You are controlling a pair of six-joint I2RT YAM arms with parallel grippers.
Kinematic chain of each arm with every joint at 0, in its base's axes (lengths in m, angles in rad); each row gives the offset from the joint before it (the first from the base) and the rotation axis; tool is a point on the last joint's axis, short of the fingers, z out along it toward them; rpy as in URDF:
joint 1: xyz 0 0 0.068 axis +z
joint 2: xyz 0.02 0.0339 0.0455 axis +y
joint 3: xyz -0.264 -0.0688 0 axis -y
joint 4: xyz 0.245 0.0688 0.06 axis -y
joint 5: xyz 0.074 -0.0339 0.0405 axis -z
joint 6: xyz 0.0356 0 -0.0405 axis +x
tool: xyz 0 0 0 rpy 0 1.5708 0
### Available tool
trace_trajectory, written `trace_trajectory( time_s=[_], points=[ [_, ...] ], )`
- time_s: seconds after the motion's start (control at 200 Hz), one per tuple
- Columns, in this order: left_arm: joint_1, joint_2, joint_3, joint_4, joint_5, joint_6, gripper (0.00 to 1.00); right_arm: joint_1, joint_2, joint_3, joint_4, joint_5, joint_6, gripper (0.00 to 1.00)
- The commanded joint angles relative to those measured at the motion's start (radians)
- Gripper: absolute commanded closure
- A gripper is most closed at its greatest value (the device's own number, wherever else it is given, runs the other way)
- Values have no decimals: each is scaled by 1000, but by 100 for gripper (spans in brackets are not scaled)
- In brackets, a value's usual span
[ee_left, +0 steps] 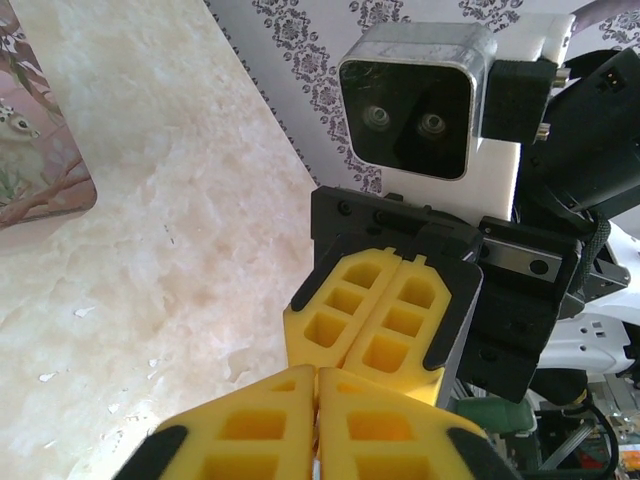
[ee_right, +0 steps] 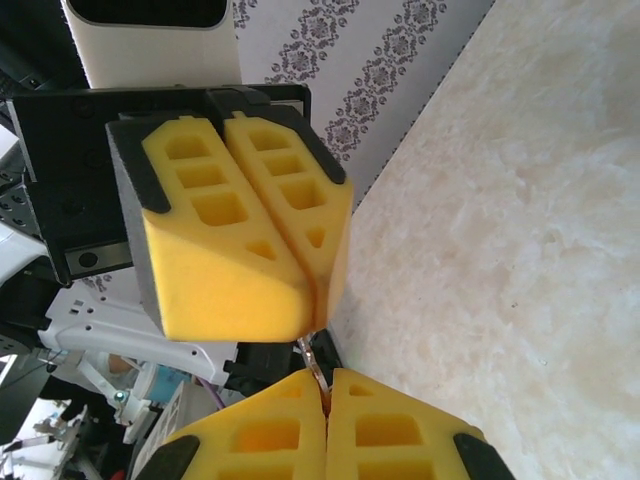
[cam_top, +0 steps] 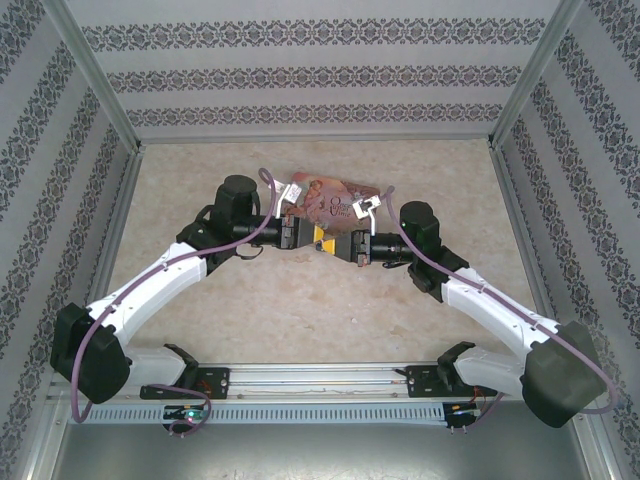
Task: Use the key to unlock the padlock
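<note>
Over the middle of the table my left gripper [cam_top: 317,240] and right gripper [cam_top: 333,247] meet tip to tip, both with yellow foam fingers. In the right wrist view a thin silvery strip of metal, the key [ee_right: 315,362], bridges the small gap between them. Its lower end is pinched in the shut right gripper [ee_right: 326,388]. Its upper end runs into the seam of the left gripper [ee_right: 310,322], whose fingers are pressed together. From the left wrist, the left gripper [ee_left: 318,373] touches the right gripper [ee_left: 366,362], and the key is hidden. The padlock is out of view.
A pink illustrated tin [cam_top: 330,195] lies flat on the beige table just behind the grippers, and its corner [ee_left: 40,150] shows in the left wrist view. Patterned walls with metal posts [cam_top: 520,90] enclose the table on three sides.
</note>
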Motion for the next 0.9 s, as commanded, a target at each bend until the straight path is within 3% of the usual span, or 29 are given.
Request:
trace_trajectory(
  time_s=[0.0, 0.235, 0.335, 0.535, 0.71, 0.899],
  points=[
    [27, -46, -16, 65, -9, -2, 83, 7, -29, -10, -34, 51, -36, 100],
    [64, -129, -53, 31, -133, 40, 55, -7, -48, 4, -189, 133, -136, 100],
    [66, -188, -89, -6, -254, 81, 34, -27, -49, 9, -249, 168, -177, 100],
    [68, -319, -233, 24, -547, 128, 8, -77, -18, 12, -296, 238, -210, 100],
    [66, -376, -357, 67, -732, 114, 3, -117, 45, 30, -288, 253, -193, 100],
    [67, -304, -402, 82, -744, 78, 3, -172, 154, 58, -247, 223, -123, 100]
  ],
)
